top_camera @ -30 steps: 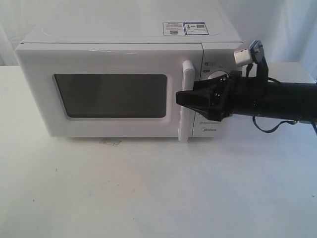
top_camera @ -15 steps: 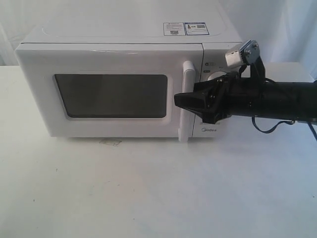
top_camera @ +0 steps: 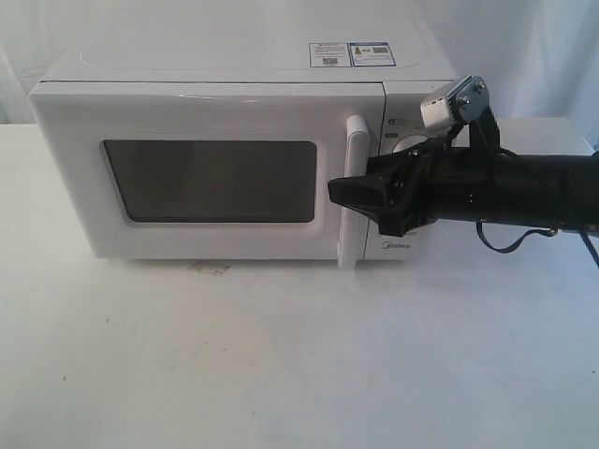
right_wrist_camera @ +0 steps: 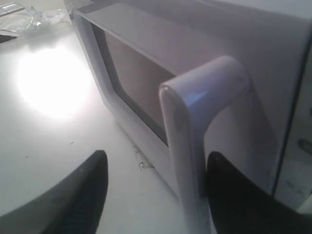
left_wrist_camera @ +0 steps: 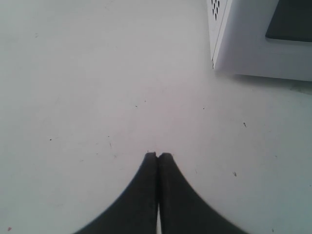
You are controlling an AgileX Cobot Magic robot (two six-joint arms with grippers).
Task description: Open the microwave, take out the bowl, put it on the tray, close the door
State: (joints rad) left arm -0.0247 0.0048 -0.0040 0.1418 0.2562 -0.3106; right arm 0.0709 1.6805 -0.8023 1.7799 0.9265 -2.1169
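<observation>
The white microwave (top_camera: 225, 79) stands at the back of the table with its door (top_camera: 206, 117) closed. The bowl is hidden; nothing shows through the dark window (top_camera: 211, 181). My right gripper (top_camera: 339, 187) is open, and its fingers straddle the tall white handle (top_camera: 353, 154) about midway up. In the right wrist view the handle (right_wrist_camera: 195, 107) runs between the jaws of that gripper (right_wrist_camera: 157, 155), close against one finger (right_wrist_camera: 234, 195); the other finger (right_wrist_camera: 83, 190) hangs over the table. My left gripper (left_wrist_camera: 157, 155) is shut on nothing, high over the table, well short of the microwave's side corner (left_wrist_camera: 217, 48).
No tray shows in any view. A scuffed patch (top_camera: 208, 268) marks the white table (top_camera: 281, 355) just before the door. Crumpled clear plastic (right_wrist_camera: 29, 17) lies beyond the microwave's far end. The right arm's cable (top_camera: 510, 241) loops beside the control panel.
My right gripper has crept a little leftward onto the handle, and its wrist has rolled slightly. The door has stayed closed.
</observation>
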